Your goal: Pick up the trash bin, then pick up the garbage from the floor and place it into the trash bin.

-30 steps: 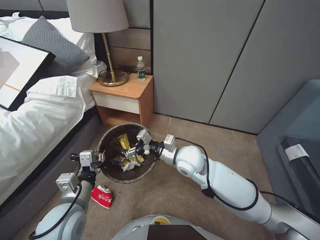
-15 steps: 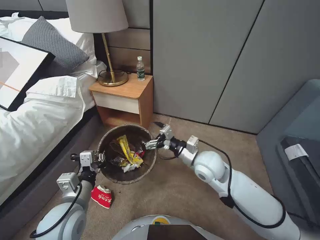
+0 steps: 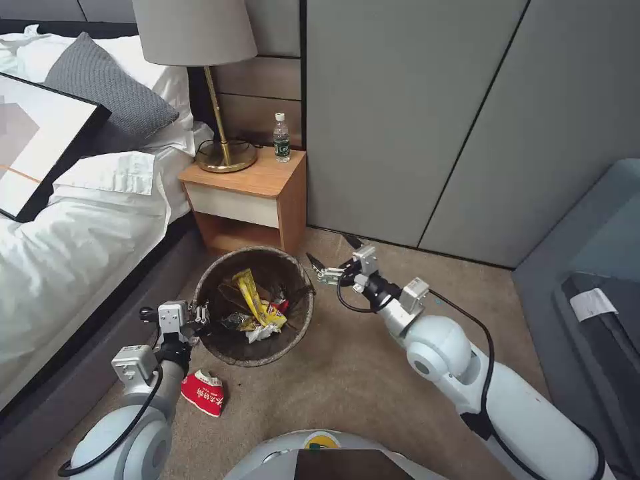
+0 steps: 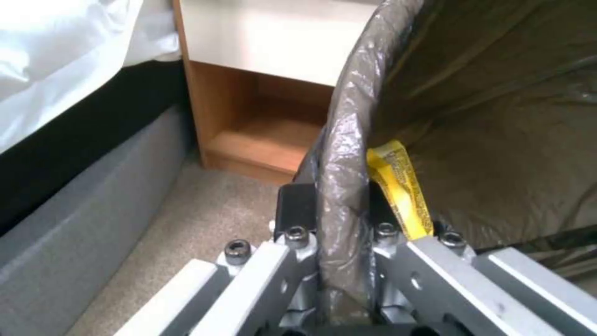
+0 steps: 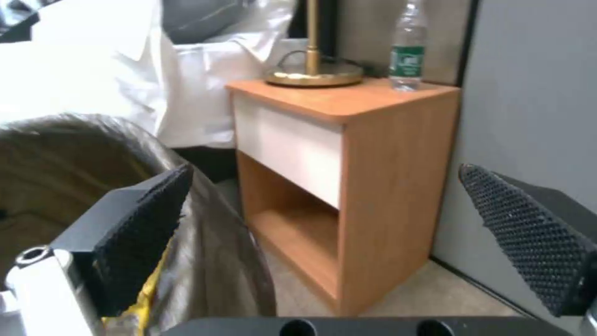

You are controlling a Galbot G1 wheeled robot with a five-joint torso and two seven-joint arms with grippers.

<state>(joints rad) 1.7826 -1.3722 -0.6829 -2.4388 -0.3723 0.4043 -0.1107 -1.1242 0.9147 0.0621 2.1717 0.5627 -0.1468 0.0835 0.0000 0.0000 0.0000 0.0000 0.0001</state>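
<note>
The trash bin (image 3: 230, 357), lined with a dark bag, sits on the carpet beside the bed. My left gripper (image 3: 201, 316) is shut on its near-left rim; in the left wrist view the fingers (image 4: 297, 235) pinch the bag-covered rim (image 4: 339, 154). Garbage lies inside the bin: a long yellow wrapper (image 3: 251, 295), also seen as the yellow wrapper (image 4: 401, 186), a white tissue (image 3: 256, 332) and a red scrap (image 3: 281, 306). A crushed red-and-white cup (image 3: 204, 393) lies on the floor in front of the bin. My right gripper (image 3: 331, 253) hangs open and empty just outside the bin's right rim, its pads (image 5: 147, 224) spread wide.
A wooden nightstand (image 3: 257, 200) stands behind the bin, carrying a brass lamp (image 3: 223, 153) and a green-labelled bottle (image 3: 282, 138). The bed (image 3: 73, 227) runs along the left, grey wall panels (image 3: 433, 120) close the back, and a grey seat (image 3: 593, 267) stands on the right.
My right gripper has drawn back out of the bin, rightward and away past the rim, and now stands open. The yellow wrapper lies in the bin. The left gripper stays on the rim.
</note>
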